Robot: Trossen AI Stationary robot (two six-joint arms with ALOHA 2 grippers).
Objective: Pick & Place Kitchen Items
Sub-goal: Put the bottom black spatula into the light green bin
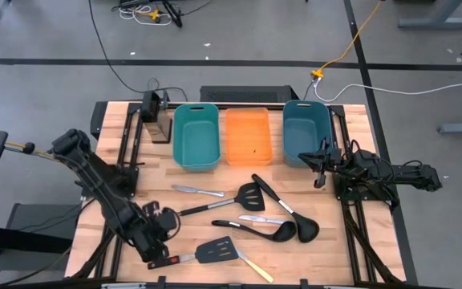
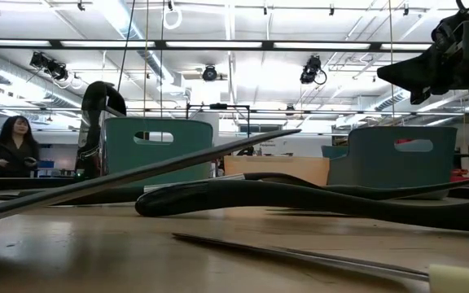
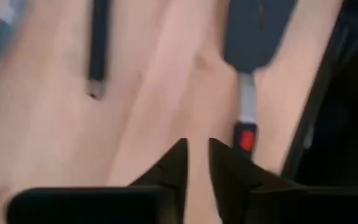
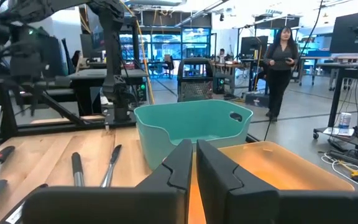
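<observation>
Step in hand: judged to be the approach to the red-tipped spatula [image 1: 203,254]; nothing is gripped yet.
Left gripper [image 1: 157,243]: moving well above the near left of the table [image 1: 111,152], just beside the spatula's red handle end. In the left wrist view the fingers [image 3: 169,168] are seen almost together, only a narrow slit between them, with nothing held.
Doing it well: the fingers would need to be spread before descent, set across the slim handle rather than along it, and centred over the handle just past the red tip, so the blade does not swing when lifted.
Right gripper [image 1: 322,164]: parked at the far right, by the right teal bin [image 1: 304,128]; fingers [image 4: 176,163] nearly closed, empty.
Utensils: all lie on the table in front of the bins; none is in a bin. A silver knife [image 1: 197,190], a slotted spatula [image 1: 243,197], two ladles [image 1: 291,215] and a cream-handled knife [image 1: 253,268] lie in a loose cluster.
Obstacles: the cream-handled knife lies just beside the spatula's blade and could be dragged. The table's front edge is close.
Surroundings: left teal bin [image 1: 196,135], orange bin [image 1: 248,136]; a person [image 4: 281,59] stands well beyond the table.
</observation>
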